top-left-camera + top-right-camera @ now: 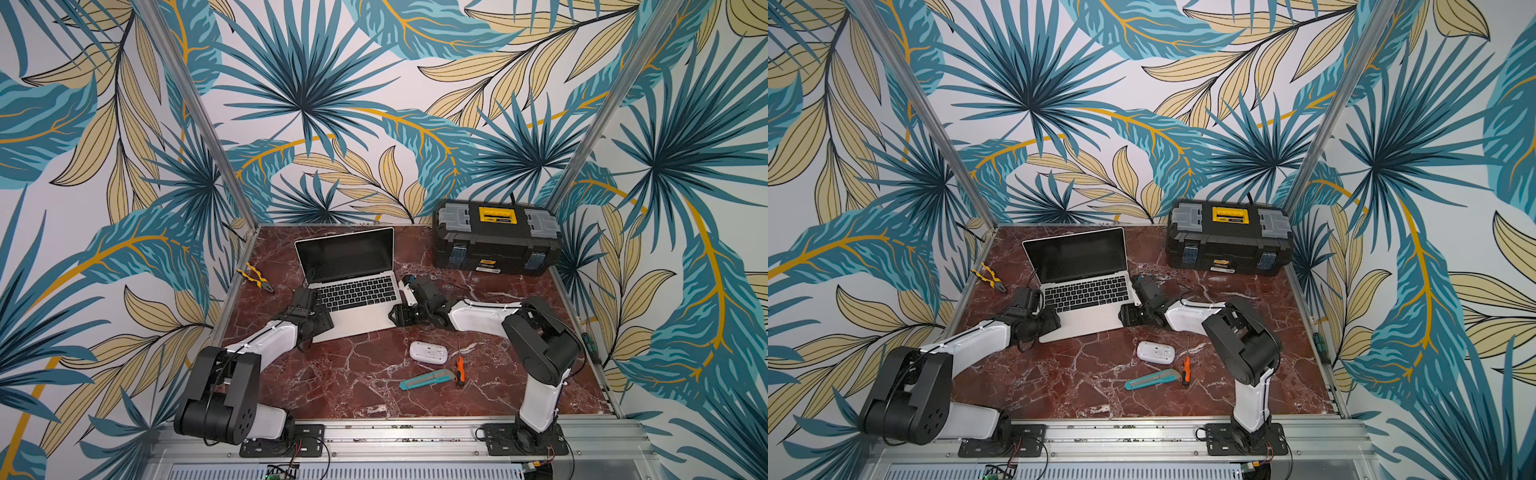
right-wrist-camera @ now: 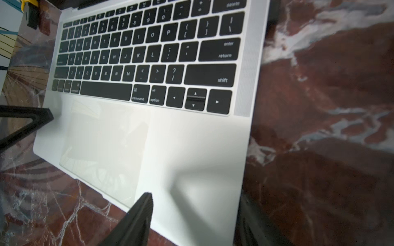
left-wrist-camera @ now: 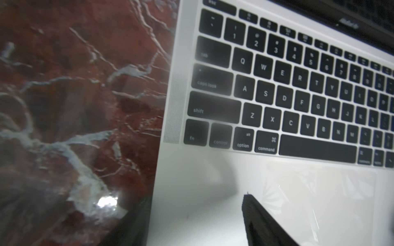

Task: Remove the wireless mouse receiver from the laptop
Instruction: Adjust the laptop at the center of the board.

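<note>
The silver laptop (image 1: pixel 353 318) (image 1: pixel 1088 318) lies open on the marble table with its screen dark. My left gripper (image 1: pixel 322 318) (image 3: pixel 191 204) is at its front left corner. One of its fingers (image 3: pixel 255 215) is over the palm rest and the other runs along the left edge, so the jaws stand apart. My right gripper (image 1: pixel 398 316) (image 2: pixel 195 198) is at the front right corner, open. One of its fingers (image 2: pixel 145 204) is by the trackpad, the other beside the right edge. A dark stub (image 2: pixel 274 15) sits against the right edge near the hinge. It is too blurred to tell whether it is the wireless mouse receiver.
A black-and-yellow toolbox (image 1: pixel 496 237) stands at the back right. Yellow pliers (image 1: pixel 254 279) lie left of the laptop. In front of it lie a white mouse (image 1: pixel 428 352), a teal utility knife (image 1: pixel 426 379) and an orange screwdriver (image 1: pixel 459 368). A green-handled tool (image 1: pixel 588 343) lies at the right rail.
</note>
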